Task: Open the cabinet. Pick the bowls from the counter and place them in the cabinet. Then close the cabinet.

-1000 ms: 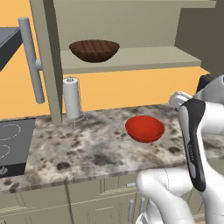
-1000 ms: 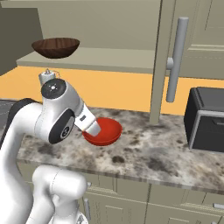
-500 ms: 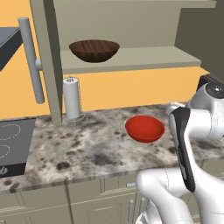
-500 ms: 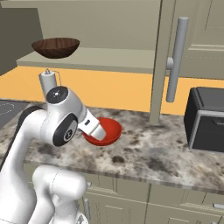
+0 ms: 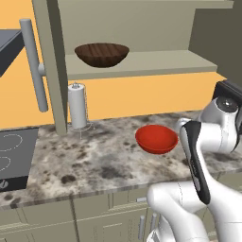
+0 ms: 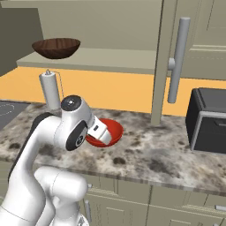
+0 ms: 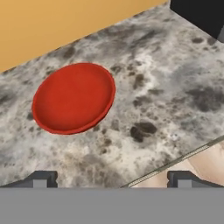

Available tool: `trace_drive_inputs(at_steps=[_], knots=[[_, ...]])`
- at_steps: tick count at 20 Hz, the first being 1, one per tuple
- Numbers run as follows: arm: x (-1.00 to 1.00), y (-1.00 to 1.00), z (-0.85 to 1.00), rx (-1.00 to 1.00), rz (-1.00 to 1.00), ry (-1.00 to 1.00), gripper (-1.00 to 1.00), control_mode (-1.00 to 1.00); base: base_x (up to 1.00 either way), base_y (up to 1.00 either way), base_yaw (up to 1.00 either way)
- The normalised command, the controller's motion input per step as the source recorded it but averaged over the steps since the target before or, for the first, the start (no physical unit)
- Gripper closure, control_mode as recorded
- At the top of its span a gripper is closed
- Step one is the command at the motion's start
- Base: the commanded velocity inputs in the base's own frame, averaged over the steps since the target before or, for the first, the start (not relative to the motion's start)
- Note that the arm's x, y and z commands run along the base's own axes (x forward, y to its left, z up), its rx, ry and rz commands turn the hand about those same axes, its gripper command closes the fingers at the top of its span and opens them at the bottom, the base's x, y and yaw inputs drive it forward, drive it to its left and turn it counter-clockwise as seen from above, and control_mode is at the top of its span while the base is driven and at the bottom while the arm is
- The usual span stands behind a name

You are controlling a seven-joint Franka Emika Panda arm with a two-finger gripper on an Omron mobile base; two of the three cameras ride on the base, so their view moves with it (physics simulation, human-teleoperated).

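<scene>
Kitchen walls in orange back a speckled granite table (image 5: 94, 165), and above it the cabinet (image 5: 142, 64) stands with both doors swung wide, so the opening step looks done. Its long bar handles hang out to either side, one by the stovetop (image 5: 12, 156), one by a black appliance (image 6: 207, 119).

On the inner shelf, well above the claw (image 7: 111, 179), the brown wooden bowl (image 5: 101, 54) already sits, which I judge to be half of the carrying finished. The red bowl (image 7: 73, 97) is on the table, ahead of the claw and a little off to one side in the hand view, apart from the fingertips (image 7: 40, 179) and not touched. The claw is spread wide and holds nothing; it hangs over the near edge of the table, facing down toward the bowl.

A paper towel holder (image 5: 78, 106) stands farther back beyond the red bowl, near the cabinet's side panel.

Left to do, as I read it: descend on the red bowl, grasp it, lift it to the shelf beside the brown one, then shut both doors.
</scene>
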Motion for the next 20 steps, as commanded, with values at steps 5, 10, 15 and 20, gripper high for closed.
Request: trace_drive_inputs(at_steps=[5,10,15,20], knots=[[0.24,0.00,-0.34,0.04,0.04,0.00,-1.00,-1.00,0.00,0.00,0.00],[0.32,-0.02,-0.19,0.00,0.00,0.00,-1.00,-1.00,0.00,0.00,0.00],[0.38,-0.17,-0.08,0.01,0.00,0.12,-1.00,-1.00,0.00,0.00,0.00],[0.35,-0.32,-0.16,0.06,0.00,0.14,-1.00,-1.00,0.00,0.00,0.00]])
